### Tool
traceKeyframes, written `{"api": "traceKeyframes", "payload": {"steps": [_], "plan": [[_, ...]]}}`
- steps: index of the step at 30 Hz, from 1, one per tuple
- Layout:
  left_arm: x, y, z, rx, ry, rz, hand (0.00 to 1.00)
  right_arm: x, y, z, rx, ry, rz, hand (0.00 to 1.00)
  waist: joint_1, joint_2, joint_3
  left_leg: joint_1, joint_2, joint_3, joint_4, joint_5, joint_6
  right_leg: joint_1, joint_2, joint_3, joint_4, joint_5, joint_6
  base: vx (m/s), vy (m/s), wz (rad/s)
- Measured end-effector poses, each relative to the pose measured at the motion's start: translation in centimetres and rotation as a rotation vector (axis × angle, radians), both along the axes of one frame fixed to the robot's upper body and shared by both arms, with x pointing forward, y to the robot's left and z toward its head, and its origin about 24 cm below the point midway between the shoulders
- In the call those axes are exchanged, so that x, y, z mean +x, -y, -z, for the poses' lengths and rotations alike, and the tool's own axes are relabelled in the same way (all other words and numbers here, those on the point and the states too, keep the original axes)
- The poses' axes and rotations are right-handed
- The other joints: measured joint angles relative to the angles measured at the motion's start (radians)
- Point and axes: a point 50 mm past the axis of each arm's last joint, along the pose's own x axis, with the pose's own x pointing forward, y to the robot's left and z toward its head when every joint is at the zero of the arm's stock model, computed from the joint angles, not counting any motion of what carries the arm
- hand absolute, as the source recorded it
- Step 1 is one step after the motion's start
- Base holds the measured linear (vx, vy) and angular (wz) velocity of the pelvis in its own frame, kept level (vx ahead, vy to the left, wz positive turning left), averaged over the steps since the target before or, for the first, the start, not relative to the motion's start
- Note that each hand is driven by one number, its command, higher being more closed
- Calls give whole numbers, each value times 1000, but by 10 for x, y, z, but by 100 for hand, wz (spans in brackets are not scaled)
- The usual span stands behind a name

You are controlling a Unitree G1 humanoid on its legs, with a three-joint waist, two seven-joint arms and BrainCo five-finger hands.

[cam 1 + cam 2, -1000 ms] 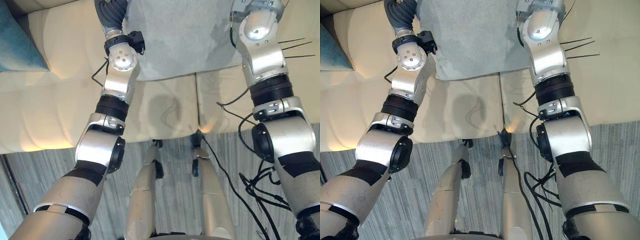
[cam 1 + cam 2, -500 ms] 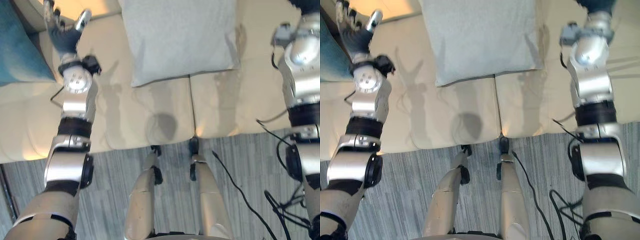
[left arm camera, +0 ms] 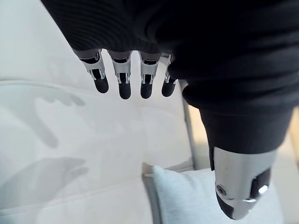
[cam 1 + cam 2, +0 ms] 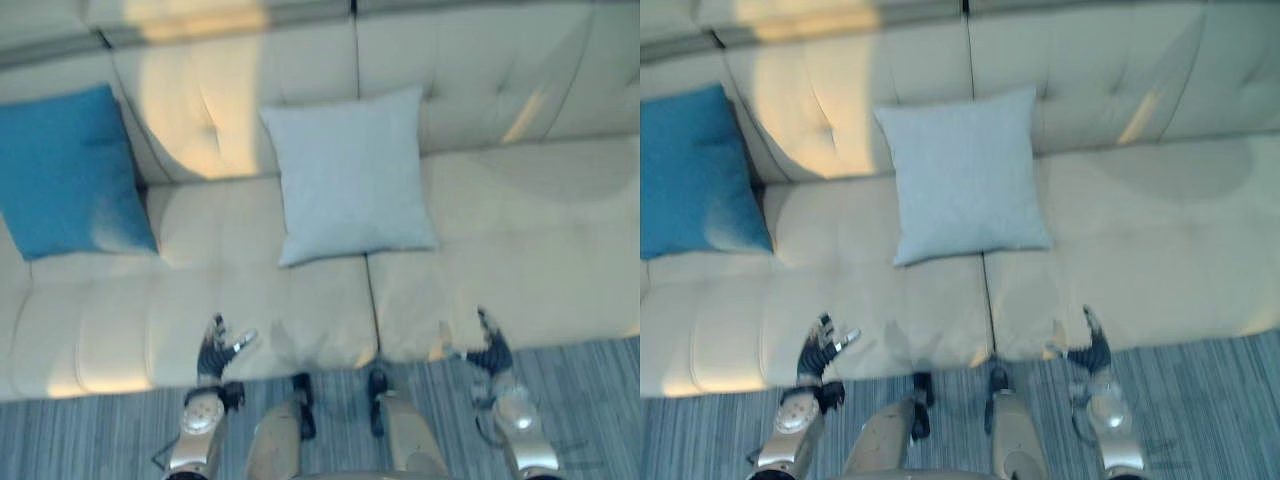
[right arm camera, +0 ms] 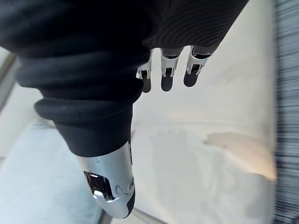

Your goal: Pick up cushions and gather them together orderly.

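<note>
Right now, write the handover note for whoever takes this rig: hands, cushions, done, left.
Left hand: open, empty, over the sofa seat's front edge.
Right hand: open, empty, at the same edge.
Blue cushion sits against the backrest at the robot's left; grey cushion sits mid-sofa, apart from it.
Done: neither cushion is held or gathered.
Left: pick one up and set it neatly beside the other.

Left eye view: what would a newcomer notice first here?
The bright blue square cushion leaning at the left end of the cream tufted sofa stands out most. Apart from it, a pale grey square cushion sits mid-sofa against the backrest, its lower edge over the seam between seat sections. The left hand and right hand hover open and empty by the sofa's front edge.
</note>
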Motion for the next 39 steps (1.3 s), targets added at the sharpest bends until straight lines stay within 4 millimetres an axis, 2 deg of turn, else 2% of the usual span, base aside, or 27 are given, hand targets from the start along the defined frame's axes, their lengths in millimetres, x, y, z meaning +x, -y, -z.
{"api": "traceKeyframes", "payload": {"steps": [4, 7, 9, 11, 13, 14, 15, 16, 17, 18, 19, 20, 21, 23, 25, 26, 27, 28, 29, 30, 31, 32, 33, 34, 36, 39], "plan": [[-36, -10, 27, 12, -190, -15, 0, -39, 5, 29, 50, -169, 107, 0, 0, 5, -56, 96, -2, 4, -31, -6, 0, 101, 1, -2, -60, 6, 7, 34, 26, -4], [-50, -10, 37, 15, -270, 7, 0, -51, 6, 38, 79, -229, 136, 0, 1, 4, -65, 131, 1, 14, -36, -10, -2, 140, 4, 5, -83, 15, 7, 13, 14, -11], [-56, -8, 42, 11, -319, 33, 0, -49, 3, 41, 85, -250, 127, 0, 3, 1, -69, 129, 10, 36, -29, -12, -1, 136, 13, 29, -102, 38, 11, -17, 13, -31], [-54, -8, 42, 11, -320, 34, 0, -42, -2, 42, 92, -250, 118, 0, 1, -3, -68, 87, 25, 49, 21, -30, 1, 117, 21, 35, -110, 59, 16, -48, 14, -21], [-45, -7, 39, 13, -297, 40, 0, -39, -6, 42, 101, -249, 115, 0, 2, -4, -68, 20, 47, 48, 101, -52, 16, 96, 29, 41, -110, 85, 52, -55, 24, -10], [-38, -5, 37, 10, -277, 43, 0, -37, -7, 42, 104, -247, 116, 0, 7, 11, -70, -13, 84, 44, 125, -61, 27, 74, 48, 51, -89, 94, 73, -135, 8, 14], [-21, -6, 30, 22, -227, 57, 0, -34, -14, 43, 122, -242, 112, 0, 6, -6, -58, -49, 86, 17, 179, -70, 37, -17, 4, 52, 330, -27, 37, -213, -52, 34], [-13, -6, 24, 27, -191, 58, 0, -37, -15, 45, 127, -250, 113, 0, 8, -9, -60, -76, 87, -9, 217, -77, 37, -12, -30, 76, 516, -58, 63, -229, -89, 48], [-11, -5, 22, 29, -176, 60, 0, -36, -16, 44, 132, -245, 115, 0, 11, -17, -60, -84, 86, -17, 228, -75, 34, -1, -41, 93, 562, -60, 69, -171, -119, 33], [-8, -5, 20, 30, -160, 60, 0, -36, -18, 44, 135, -242, 110, 0, 17, -34, -67, -106, 87, -27, 249, -68, 25, 27, -48, 121, 592, -57, 74, -225, -226, 26], [-4, -5, 16, 34, -137, 61, 0, -36, -19, 45, 145, -238, 117, 0, 31, -53, -68, -143, 87, -41, 279, -53, 4, 76, -48, 155, 551, -32, 95, -245, -262, 32], [-2, -5, 15, 33, -127, 56, 0, -36, -16, 44, 147, -235, 127, 0, 32, -53, -64, -166, 89, -56, 288, -34, -14, 106, -41, 155, 498, -106, 119, -329, -329, 32], [-3, 0, 16, 19, -127, 54, 0, -37, -14, 44, 146, -233, 138, 0, 33, -43, -65, -175, 94, -68, 277, -4, -18, 122, -30, 142, 451, -146, 119, -284, -286, 20], [-7, 17, 19, -20, -130, 72, 0, -39, -8, 42, 163, -215, 179, 0, 58, -15, -75, -193, 128, -85, 187, 67, -19, 152, -3, 86, 305, -246, 82, -305, -281, -1], [-6, 24, 20, -32, -130, 96, 0, -39, -7, 42, 174, -210, 192, 0, 55, -5, -69, -212, 147, -96, 133, 61, -27, 153, 24, 53, 257, -280, 41, -331, -241, 25], [-1, 29, 19, -48, -123, 103, 0, -41, -7, 43, 184, -213, 211, 0, 50, -18, -53, -238, 157, -95, 161, 29, -22, 155, 19, 14, 196, -273, 8, -303, -171, 45], [5, 32, 16, -55, -108, 109, 0, -44, -6, 43, 192, -214, 235, 0, 52, -17, -47, -269, 152, -95, 295, 26, -17, 149, 14, -14, 187, -263, -18, -265, -134, 46], [7, 32, 15, -55, -102, 112, 0, -44, -5, 43, 192, -214, 238, 0, 48, -17, -44, -273, 144, -96, 379, 14, -1, 148, 9, -27, 187, -258, -22, -279, -125, 39], [8, 32, 14, -53, -94, 111, 0, -46, -5, 44, 190, -217, 239, 0, 31, -30, -39, -263, 131, -87, 501, -93, 7, 137, 7, -44, 187, -243, -30, -275, -79, 32], [10, 31, 13, -49, -88, 113, 0, -46, -5, 44, 190, -218, 238, 0, 27, -30, -40, -251, 131, -90, 564, -157, 2, 130, 7, -49, 186, -235, -33, -273, -46, 18], [11, 32, 12, -50, -85, 114, 0, -47, -6, 44, 191, -221, 236, 0, 26, -28, -41, -236, 127, -105, 607, -215, -5, 110, 7, -49, 186, -223, -30, -169, 24, -2], [11, 32, 12, -50, -83, 115, 0, -46, -6, 44, 192, -219, 236, 0, 26, -22, -43, -220, 125, -114, 617, -243, -11, 102, 7, -45, 186, -214, -27, -152, 94, -9], [11, 32, 12, -50, -83, 115, 0, -45, -7, 44, 196, -216, 236, 0, 24, -17, -46, -179, 125, -115, 582, -296, -28, 83, 8, -39, 176, -195, -12, -171, 144, -5], [13, 32, 11, -47, -80, 116, 0, -45, -10, 45, 207, -216, 241, 0, 23, -11, -45, -158, 120, -108, 515, -313, -41, 80, 8, -37, 157, -174, -3, -170, 162, -9], [11, 27, 11, -21, -88, 121, 0, -45, -20, 48, 241, -215, 246, 0, 28, -34, -56, -140, 102, -81, 444, -274, -41, 85, -3, -16, 74, -121, 26, -137, 133, -15], [10, 25, 12, -8, -92, 118, 0, -43, -21, 46, 244, -202, 252, 0, 27, -42, -65, -120, 77, -44, 385, -254, -43, 86, -24, 9, 14, -72, 46, -135, 145, -25]]}}
